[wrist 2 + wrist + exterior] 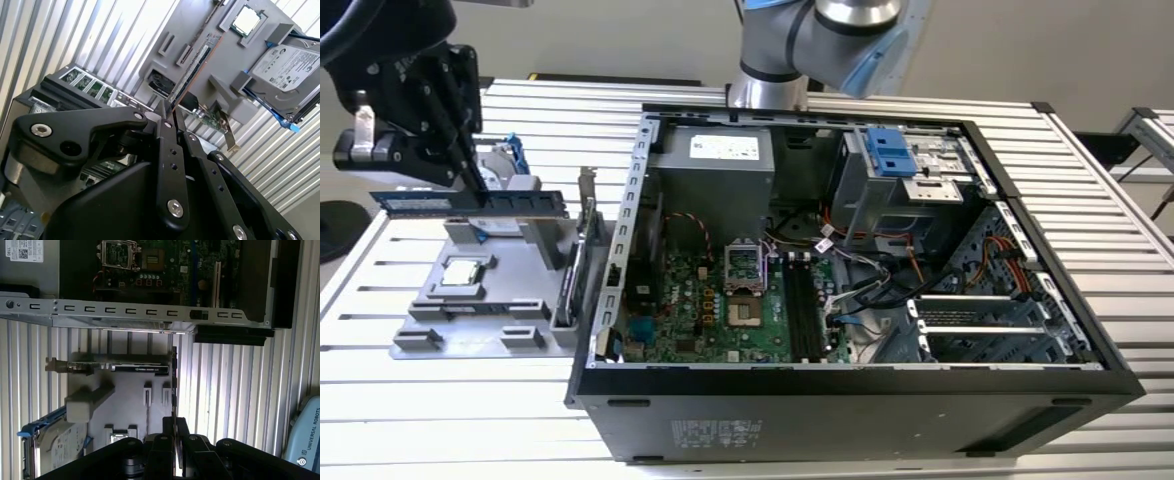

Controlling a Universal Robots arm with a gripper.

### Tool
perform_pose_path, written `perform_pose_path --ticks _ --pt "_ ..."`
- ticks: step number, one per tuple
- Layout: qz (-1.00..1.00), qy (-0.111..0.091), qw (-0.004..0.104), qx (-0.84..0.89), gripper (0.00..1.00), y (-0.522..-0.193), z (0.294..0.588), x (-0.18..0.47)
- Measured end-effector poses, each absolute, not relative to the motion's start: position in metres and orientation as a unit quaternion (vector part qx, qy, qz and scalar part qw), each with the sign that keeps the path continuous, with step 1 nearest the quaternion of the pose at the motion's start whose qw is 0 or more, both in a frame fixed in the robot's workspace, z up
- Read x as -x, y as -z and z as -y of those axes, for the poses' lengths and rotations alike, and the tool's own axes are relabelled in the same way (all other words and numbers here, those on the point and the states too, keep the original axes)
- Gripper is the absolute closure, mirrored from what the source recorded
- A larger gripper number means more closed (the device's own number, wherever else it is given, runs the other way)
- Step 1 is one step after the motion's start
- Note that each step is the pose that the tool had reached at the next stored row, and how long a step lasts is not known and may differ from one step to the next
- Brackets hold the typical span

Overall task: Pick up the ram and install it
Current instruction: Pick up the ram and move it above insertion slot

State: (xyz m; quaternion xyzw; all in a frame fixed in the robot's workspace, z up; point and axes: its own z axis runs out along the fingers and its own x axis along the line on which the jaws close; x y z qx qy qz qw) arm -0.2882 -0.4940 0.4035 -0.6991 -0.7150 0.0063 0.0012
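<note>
Pickup done: long thin dark blue-green ram stick (520, 203) is clamped in black hand (470, 188) and held over grey plastic holder tray (467, 325) on slatted metal bench (400, 420). Installation in open black computer case (854, 400) not yet done.

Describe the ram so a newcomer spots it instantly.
On the exterior view's left, beside the open PC case, above the gray parts tray. The ram is the thin blue-green stick pinched in the black claw; the tray's card has a silver bracket.

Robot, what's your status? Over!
Gripper shut on ram. Ram above grey tray, outside the computer case. Bracketed card upright between ram and case.
</note>
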Motion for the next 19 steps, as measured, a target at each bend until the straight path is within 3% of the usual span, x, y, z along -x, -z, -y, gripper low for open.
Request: perform_pose_path --ticks 19 --pt "0.715 -0.006 0.001 0.699 1.0 -0.404 0.494 0.262"
